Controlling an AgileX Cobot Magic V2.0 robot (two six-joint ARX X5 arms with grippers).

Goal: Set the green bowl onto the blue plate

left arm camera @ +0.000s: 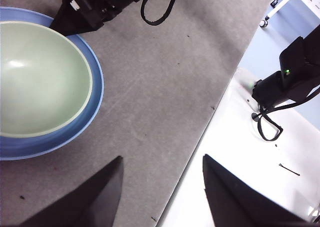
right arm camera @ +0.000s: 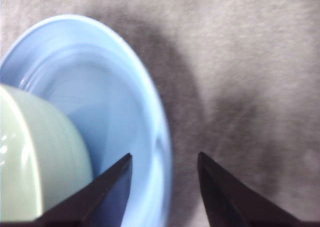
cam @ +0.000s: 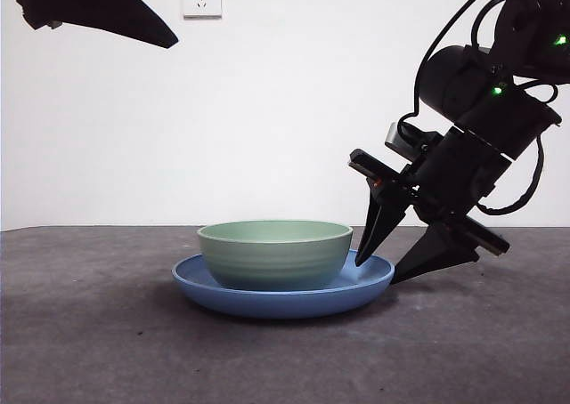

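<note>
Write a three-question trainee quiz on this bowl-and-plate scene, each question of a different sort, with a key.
1. True or false: the green bowl sits inside the blue plate.
2. Multiple choice: the right gripper is
A. shut on the bowl
B. open, its jaws straddling the plate's rim
C. high above the table
3. Fill in: the left gripper is open and holds ____.

Key: 1 true; 2 B; 3 nothing.
</note>
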